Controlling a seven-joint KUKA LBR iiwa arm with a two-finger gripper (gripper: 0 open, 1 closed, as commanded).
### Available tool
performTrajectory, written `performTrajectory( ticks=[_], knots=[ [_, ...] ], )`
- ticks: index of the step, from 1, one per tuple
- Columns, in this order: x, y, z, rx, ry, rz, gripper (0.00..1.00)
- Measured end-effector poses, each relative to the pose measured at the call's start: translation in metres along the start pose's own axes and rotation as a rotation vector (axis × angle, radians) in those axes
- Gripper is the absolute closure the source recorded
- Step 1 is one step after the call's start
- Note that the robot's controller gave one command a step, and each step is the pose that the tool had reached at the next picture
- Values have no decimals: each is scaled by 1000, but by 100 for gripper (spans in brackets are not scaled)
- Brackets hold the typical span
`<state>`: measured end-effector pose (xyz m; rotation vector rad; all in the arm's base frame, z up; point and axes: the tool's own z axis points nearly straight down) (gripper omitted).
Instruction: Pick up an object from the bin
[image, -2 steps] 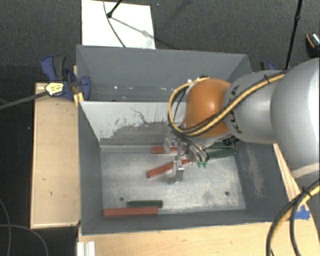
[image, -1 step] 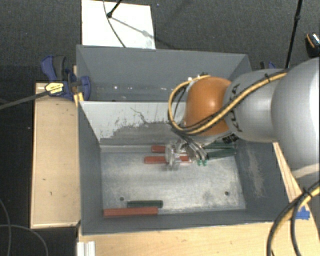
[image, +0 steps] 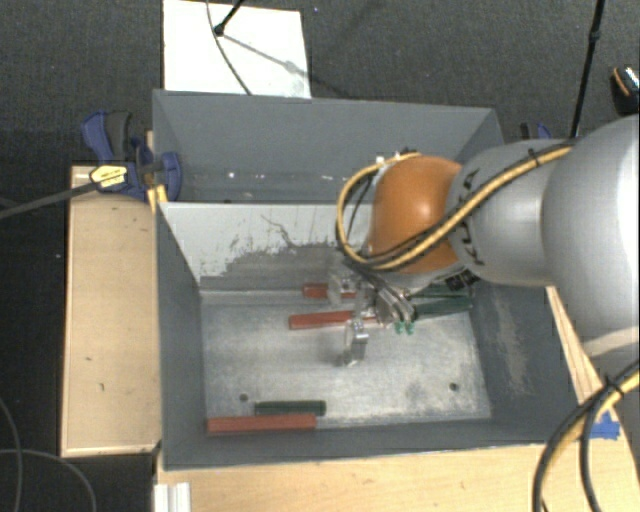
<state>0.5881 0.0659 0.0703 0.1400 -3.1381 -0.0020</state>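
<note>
Mia: Big grey arm (image: 560, 220) with its orange cover (image: 410, 215) is up top, closest to us. Where is its claw?

Tom: Its claw (image: 355, 338) is low in the middle of the bin (image: 180, 330). It sits right at the right end of 1 red stick (image: 318, 321) that lies flat on the floor.

Mia: Is the claw spread or pressed together?

Tom: I cannot tell from up here.

Mia: What else is close by?

Tom: 1 short red piece (image: 316, 291) lies just behind the stick, by the back wall. 1 dark green stick (image: 445, 303) pokes out on the claw's other side. 2 more things lie well apart from it at the front wall. They are 1 dark green bar (image: 290, 408) and 1 long red bar (image: 262, 424).

Mia: So how should it grab well?

Tom: I think the red stick is the one to take. The claw is at the very end, so the stick could tip or slip out. It would be better to go a bit more toward the stick's middle. Then it should grab across the thin way, squeeze softly and lift straight up. It should keep off the short red piece too.
</note>
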Motion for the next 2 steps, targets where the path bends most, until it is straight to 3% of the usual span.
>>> performTrajectory(
  ticks=[1,2],
  knots=[
    [-1,0,-1,0,-2,2,100],
    [7,4,-163,0,-12,49,100]
  ],
)
